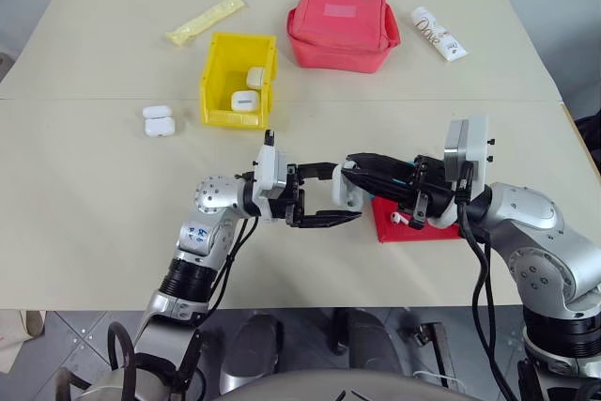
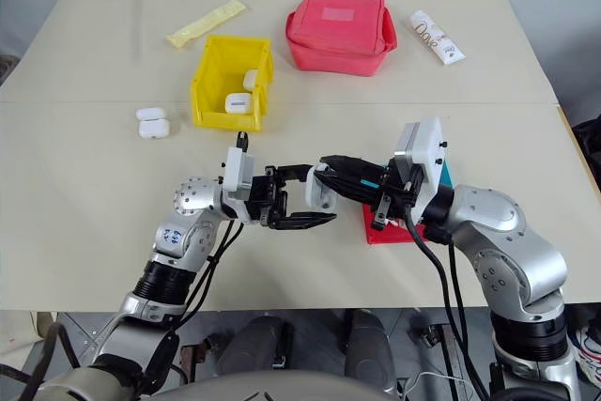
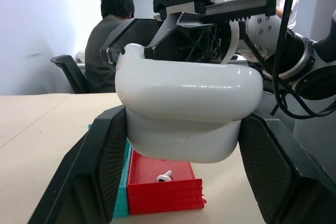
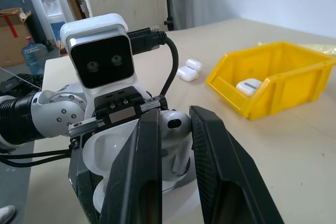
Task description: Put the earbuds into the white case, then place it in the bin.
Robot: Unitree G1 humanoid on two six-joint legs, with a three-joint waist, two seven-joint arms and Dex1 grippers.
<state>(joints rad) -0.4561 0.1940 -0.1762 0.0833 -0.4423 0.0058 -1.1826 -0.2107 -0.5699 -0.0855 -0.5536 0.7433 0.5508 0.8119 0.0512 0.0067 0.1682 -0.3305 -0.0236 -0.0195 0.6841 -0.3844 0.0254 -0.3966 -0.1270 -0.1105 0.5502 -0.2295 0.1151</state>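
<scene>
1. Head view: left gripper (image 1: 319, 196) clamps the open white case (image 1: 346, 187), well short of the yellow bin (image 1: 238, 80); right gripper (image 1: 362, 168) meets it from the right. Two cases in the bin, one beside it.
2. Left wrist: case (image 3: 186, 111) pinched; one earbud (image 3: 165, 176) in the red tray (image 3: 164, 188).
3. Right wrist: fingers nip an earbud (image 4: 175, 127) over the case.

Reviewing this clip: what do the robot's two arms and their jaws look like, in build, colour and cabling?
Both arms are silver-grey metal with rounded joint housings and black ribbed forearm sections. Black cables loop loosely along each. The left gripper and right gripper each carry two black textured fingers on a black frame. A white boxy camera module sits on each wrist; the left arm's joint bears small blue markings.
</scene>
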